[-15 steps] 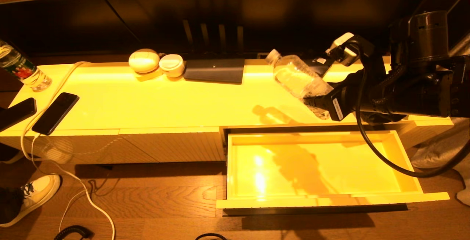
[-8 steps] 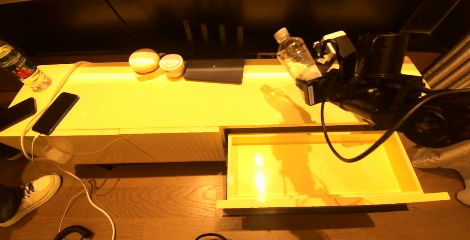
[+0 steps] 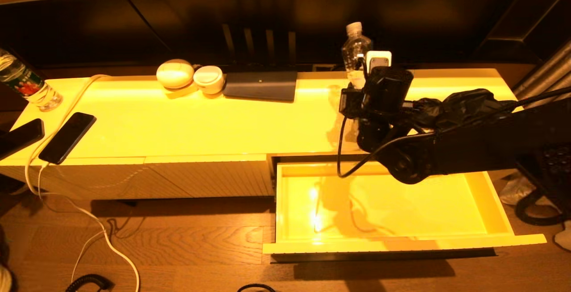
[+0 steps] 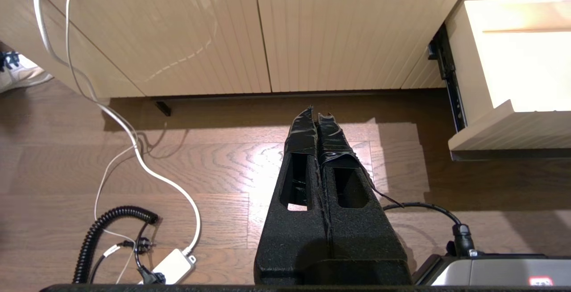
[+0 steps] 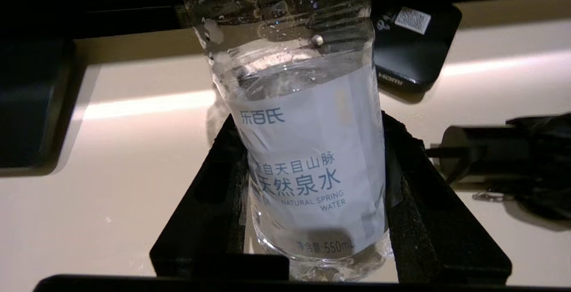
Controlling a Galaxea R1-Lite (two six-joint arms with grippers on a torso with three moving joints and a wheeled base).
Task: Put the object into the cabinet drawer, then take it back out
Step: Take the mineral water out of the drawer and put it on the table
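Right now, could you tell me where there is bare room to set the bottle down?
The open cabinet drawer is bare inside. The cabinet top is free between the phones and the right pincer holding the bottle. The back edge is crowded.

Cabinet top (image 3: pixel 187 122) carries phones (image 3: pixel 67 137), perhaps two small pots (image 3: pixel 192 77).
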